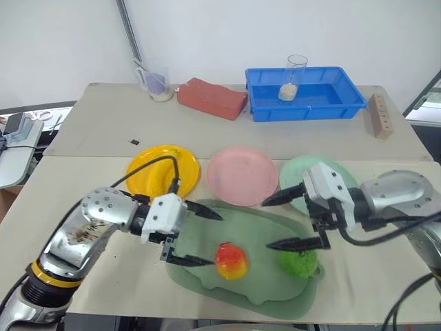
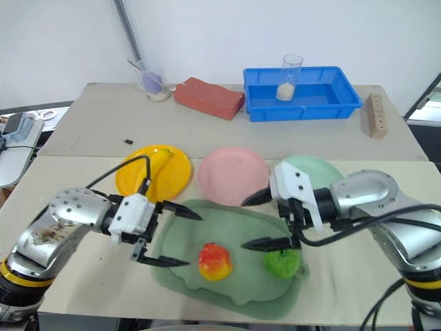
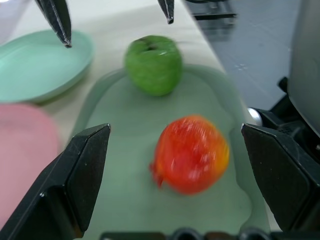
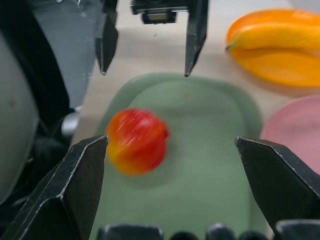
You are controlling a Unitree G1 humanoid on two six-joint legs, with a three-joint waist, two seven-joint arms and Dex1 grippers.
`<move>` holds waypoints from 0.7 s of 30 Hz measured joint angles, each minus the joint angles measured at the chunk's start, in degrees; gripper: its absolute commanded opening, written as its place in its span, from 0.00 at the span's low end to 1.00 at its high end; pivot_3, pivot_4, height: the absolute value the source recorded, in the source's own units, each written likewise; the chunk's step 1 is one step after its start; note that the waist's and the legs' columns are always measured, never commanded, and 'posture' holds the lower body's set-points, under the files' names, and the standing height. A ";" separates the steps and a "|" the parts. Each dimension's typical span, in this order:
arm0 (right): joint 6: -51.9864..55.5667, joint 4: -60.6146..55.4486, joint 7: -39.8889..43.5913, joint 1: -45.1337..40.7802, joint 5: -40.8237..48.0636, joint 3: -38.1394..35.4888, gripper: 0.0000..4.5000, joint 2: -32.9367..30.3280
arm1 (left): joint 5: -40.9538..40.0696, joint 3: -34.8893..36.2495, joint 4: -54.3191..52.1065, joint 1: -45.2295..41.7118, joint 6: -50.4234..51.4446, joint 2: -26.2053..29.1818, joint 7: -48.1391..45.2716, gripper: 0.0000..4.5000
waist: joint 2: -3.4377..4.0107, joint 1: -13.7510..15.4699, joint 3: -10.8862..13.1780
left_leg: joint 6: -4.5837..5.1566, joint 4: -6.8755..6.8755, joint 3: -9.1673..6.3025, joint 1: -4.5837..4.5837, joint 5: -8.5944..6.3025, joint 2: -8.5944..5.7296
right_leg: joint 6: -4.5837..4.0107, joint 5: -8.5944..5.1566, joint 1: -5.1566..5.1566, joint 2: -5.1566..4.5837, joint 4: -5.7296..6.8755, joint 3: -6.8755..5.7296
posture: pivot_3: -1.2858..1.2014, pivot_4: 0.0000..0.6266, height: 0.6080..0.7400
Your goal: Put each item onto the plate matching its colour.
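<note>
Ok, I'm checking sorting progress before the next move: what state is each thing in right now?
Banana: lying on the yellow plate.
Red apple: on the green tray, not held.
Green apple: on the tray, not held.
Pink plate: empty.
Mint plate: empty.
Left gripper: open, empty.
Right gripper: open, empty.
Glass: upright in the blue bin.

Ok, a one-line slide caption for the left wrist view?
Open left gripper faces the red-and-yellow apple on the green tray, green apple beyond.
</note>
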 measured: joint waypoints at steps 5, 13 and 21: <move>4.03 -4.70 -0.25 7.42 5.32 -9.90 1.00 -4.95 | 3.77 -5.24 6.45 -2.15 -7.36 -3.33 -4.30 0.99 | 0.01 -0.05 -0.01 | 0.01 0.00 -0.01 -0.01 -0.01 0.00 | 0.00 -0.01 0.04 0.01 -0.01 -0.01 | 0.52 0.24 1.00; 9.20 -10.67 -7.72 11.96 14.05 -19.55 1.00 -5.50 | 11.27 -11.17 19.84 -6.63 -23.19 -9.60 -7.85 0.99 | 0.02 0.00 -0.03 | 0.03 0.12 -0.04 0.00 -0.01 -0.01 | 0.01 -0.01 0.14 0.01 -0.02 -0.03 | 0.52 0.24 1.00; 10.14 -12.31 -12.03 12.71 17.44 -20.84 1.00 -5.83 | 13.07 -11.95 28.00 -9.03 -32.21 -12.75 -7.77 0.73 | 0.08 -0.35 -0.11 | 0.15 0.13 -0.05 0.03 -0.08 0.00 | 0.03 -0.02 0.40 0.02 -0.02 -0.03 | 0.52 0.24 1.00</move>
